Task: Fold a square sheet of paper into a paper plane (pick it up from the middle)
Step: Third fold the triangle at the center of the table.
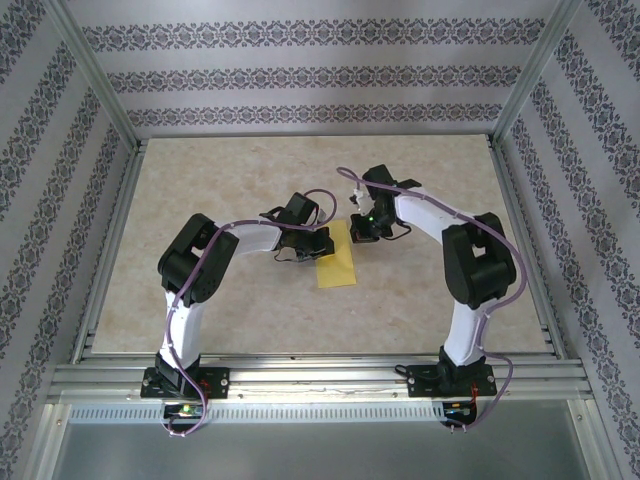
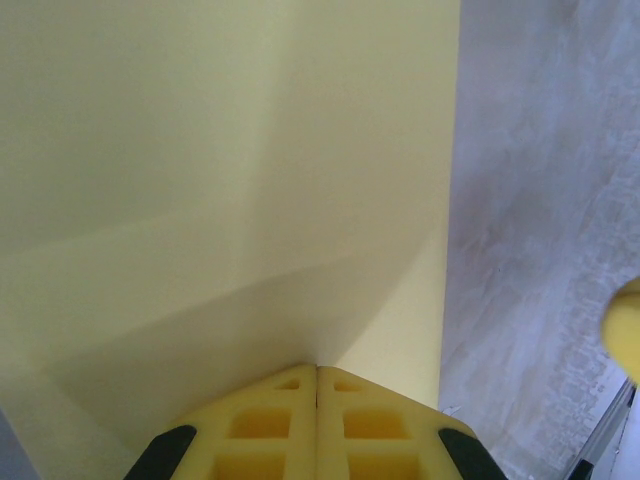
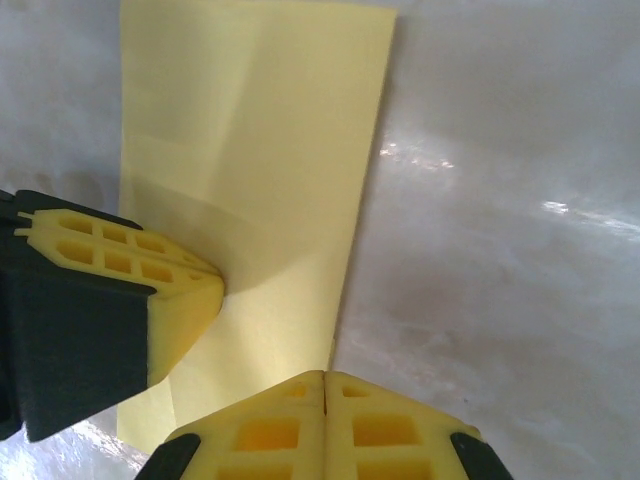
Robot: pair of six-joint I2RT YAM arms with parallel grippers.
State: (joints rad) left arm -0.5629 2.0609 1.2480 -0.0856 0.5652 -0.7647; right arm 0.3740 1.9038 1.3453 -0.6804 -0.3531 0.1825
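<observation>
Lying flat near the middle of the table (image 1: pixel 200 200), the yellow sheet (image 1: pixel 336 264) is seen folded into a narrow rectangle. The left gripper (image 2: pixel 317 372) is closed, apparently pinching the sheet, and the right gripper (image 3: pixel 325 378) is closed with nothing clamped, its tips just above the sheet.

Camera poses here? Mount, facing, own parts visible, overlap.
Top external: above and behind the bases, looking down on the table; both arms, left gripper and right gripper both at the folded yellow sheet.
Left wrist: looks along its shut fingers onto the sheet.
Right wrist: looks along its shut fingers at the sheet's edge, left gripper alongside.
Shared: the sheet, in all three.
</observation>
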